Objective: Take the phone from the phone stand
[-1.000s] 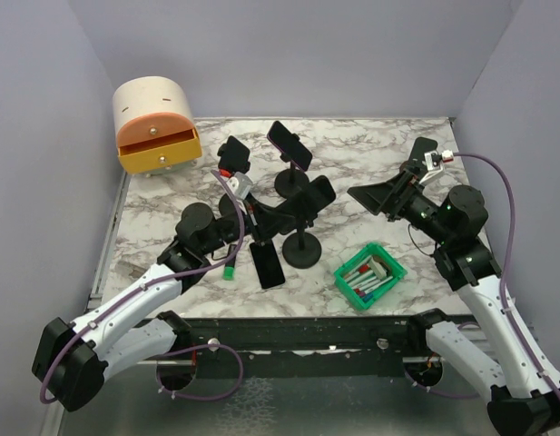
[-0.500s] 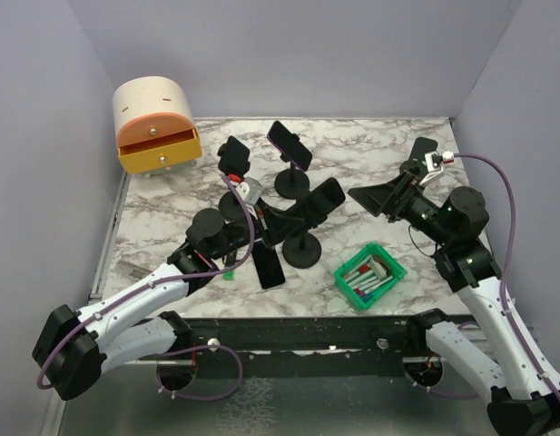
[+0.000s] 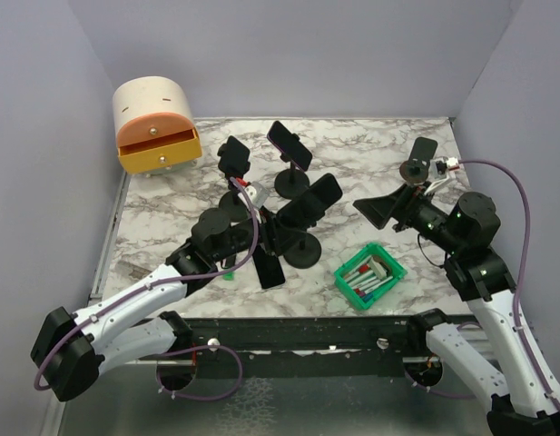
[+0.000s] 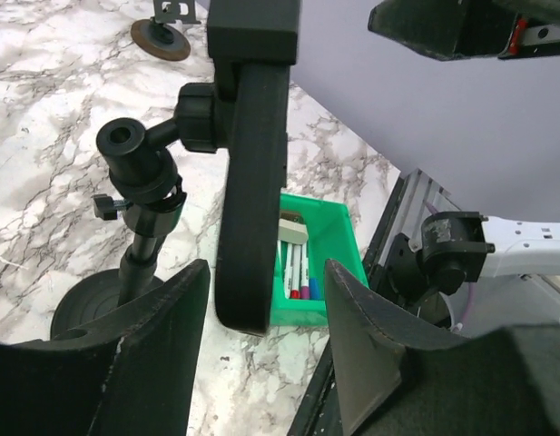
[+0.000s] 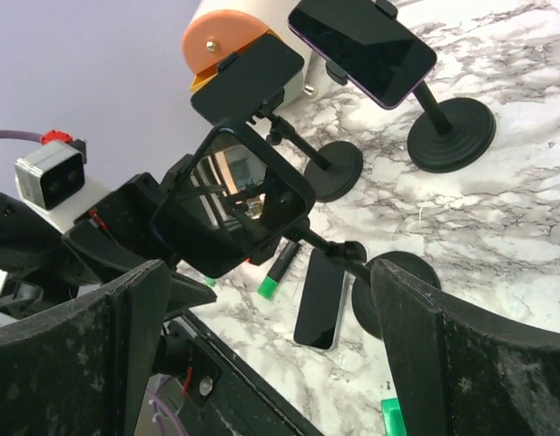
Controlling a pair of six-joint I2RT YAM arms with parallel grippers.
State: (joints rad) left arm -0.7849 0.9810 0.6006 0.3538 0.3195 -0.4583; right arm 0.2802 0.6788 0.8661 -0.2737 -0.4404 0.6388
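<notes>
Left wrist view showed you the phone [image 4: 252,182] edge-on, seated in the clamp of the phone stand [image 4: 139,236]. Its lower end hung between the two fingers of your left gripper [image 4: 266,282]. Those fingers stood partly apart with a gap on either side of the phone, so the left gripper had hold of nothing. It straddled the phone's broad faces from the free end, which I judged the sensible approach, because closing there would pinch the flat body without fouling the clamp or the ball joint behind it.

From the top external view, the stand's round base sat on the marble worktop [image 3: 370,154] just ahead of your left arm. The phone was tilted up on its post, well clear of the surface. A loose phone [image 3: 269,270] lay flat just beside that base, which leaves less bare worktop for a put-down on that side.

Your right gripper [image 3: 370,211] was spread wide and empty, held off to the right of the stand and apart from it. Its wrist camera looked straight at the clamped phone, so it read as parked out of the way while giving you a second angle.

The stand looked light and top-heavy, so a sideways pull could probably tip it towards the green bin of markers [image 3: 370,275]. Lifting along the clamp's open direction seemed safer.
</notes>
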